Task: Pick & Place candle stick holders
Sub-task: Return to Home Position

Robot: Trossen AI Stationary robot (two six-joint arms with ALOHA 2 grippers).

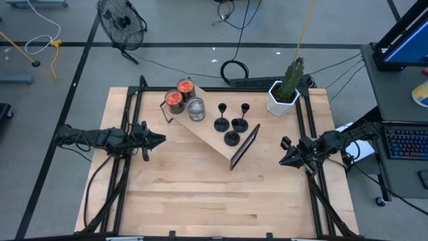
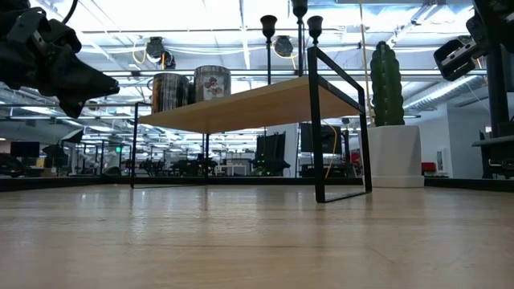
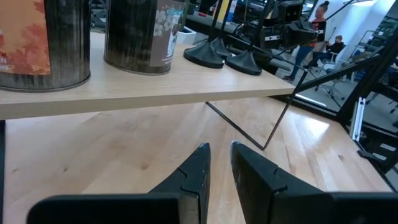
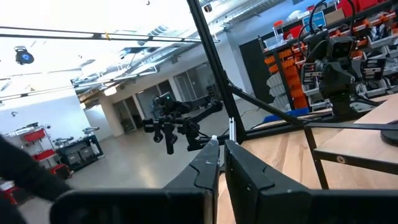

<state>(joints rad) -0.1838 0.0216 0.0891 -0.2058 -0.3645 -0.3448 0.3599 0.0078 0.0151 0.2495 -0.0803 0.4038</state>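
Wooden table [image 1: 200, 194], candle stick holders [image 1: 231, 138] on its shelf [image 1: 207, 132], my left gripper [image 1: 160, 140] and right gripper [image 1: 283, 152] well apart, fingers nearly closed, empty.

Candle stick holders: three, black, at [image 1: 221, 124], [image 1: 239, 124] and [image 1: 231, 138]. Orange-filled jars: two, [image 1: 174, 100] and [image 1: 186, 88]. Silvery jar [image 1: 196, 108]: one. Wooden shelf [image 1: 210, 137]: one. Potted cactus [image 1: 283, 94]: one. Fan [image 1: 122, 23] on the floor: one. Grippers: two, the left gripper [image 1: 155, 140] and the right gripper [image 1: 284, 152].
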